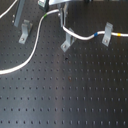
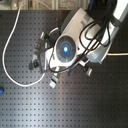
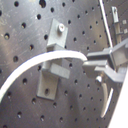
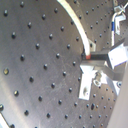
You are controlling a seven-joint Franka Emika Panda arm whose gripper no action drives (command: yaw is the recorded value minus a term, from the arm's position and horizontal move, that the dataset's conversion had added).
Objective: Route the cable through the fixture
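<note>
Cable [image 1: 35, 49]: white, runs across the perforated tabletop [image 1: 65, 100] from the first exterior view's left edge, rises toward the middle bracket [image 1: 66, 44], then continues with a blue band to the right-hand bracket [image 1: 106, 36] and off frame. A third bracket [image 1: 25, 33] stands to the first exterior view's left, apart from the cable.

Gripper [image 3: 102, 64]: in the first wrist view its fingers are closed on the cable, clamping it just beside the bracket [image 3: 54, 55]; the cable [image 3: 30, 70] crosses the bracket's slot region. The second wrist view shows the same pinch, with the cable [image 4: 80, 30] leading away from the fingers. The second exterior view shows mainly the arm housing [image 2: 65, 47] from above; the grip is hidden there.

Assessment: threading at the middle bracket appears to be in hand. Whether the cable sits fully inside the slot cannot be confirmed. The next move likely calls for lowering the held section into the slot under steady tension, without snagging the bracket edge.
</note>
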